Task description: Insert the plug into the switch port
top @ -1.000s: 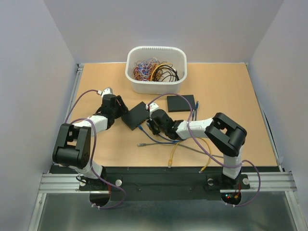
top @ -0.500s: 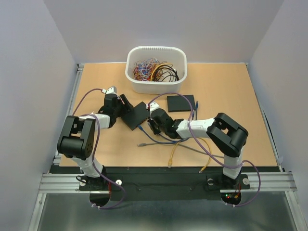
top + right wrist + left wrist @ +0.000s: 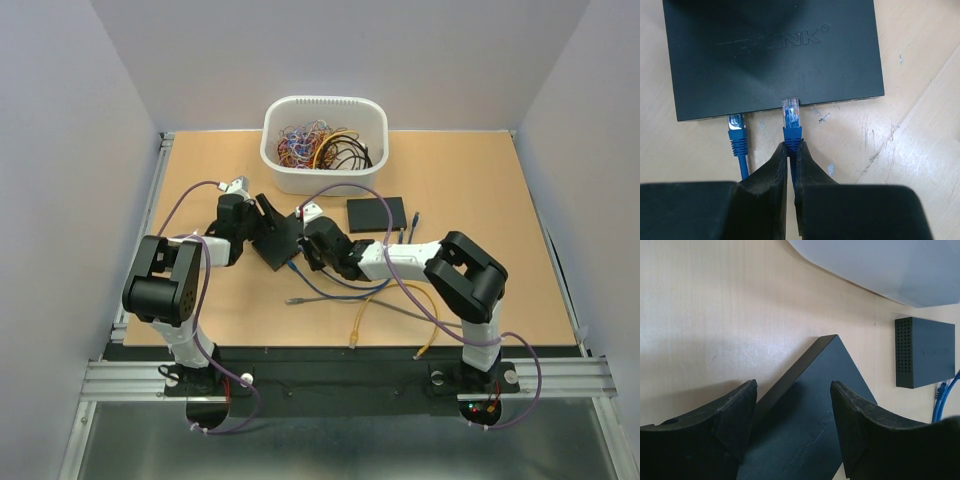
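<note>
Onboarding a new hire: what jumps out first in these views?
Right gripper pinching a blue cable's plug against the edge of the black switch, beside a second blue plug. Then the left gripper straddling that switch's corner, and the white bin of tangled wires at the far side.

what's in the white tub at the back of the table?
The white tub holds a loose tangle of thin cables in orange, yellow, blue, purple and black. Its bottom, and anything under the tangle, is covered.
</note>
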You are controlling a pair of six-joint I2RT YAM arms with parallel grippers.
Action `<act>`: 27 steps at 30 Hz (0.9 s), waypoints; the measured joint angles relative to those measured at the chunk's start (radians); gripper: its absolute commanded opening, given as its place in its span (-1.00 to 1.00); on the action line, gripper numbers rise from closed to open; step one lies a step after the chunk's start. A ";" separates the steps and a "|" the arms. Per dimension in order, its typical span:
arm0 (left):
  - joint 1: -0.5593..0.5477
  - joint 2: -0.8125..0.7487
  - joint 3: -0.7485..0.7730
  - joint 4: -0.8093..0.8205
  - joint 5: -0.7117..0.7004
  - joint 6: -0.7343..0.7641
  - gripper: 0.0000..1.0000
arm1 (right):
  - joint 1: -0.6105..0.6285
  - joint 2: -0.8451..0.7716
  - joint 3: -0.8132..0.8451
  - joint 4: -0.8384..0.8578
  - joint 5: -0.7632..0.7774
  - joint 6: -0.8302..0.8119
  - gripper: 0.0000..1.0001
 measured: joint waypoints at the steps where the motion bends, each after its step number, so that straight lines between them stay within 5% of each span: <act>1: 0.000 0.000 0.000 0.003 0.002 0.000 0.42 | 0.000 0.003 0.001 0.000 0.000 0.001 -0.99; 27: 0.000 0.001 -0.015 0.034 0.029 -0.012 0.41 | 0.014 -0.005 -0.039 -0.035 0.016 0.037 -0.99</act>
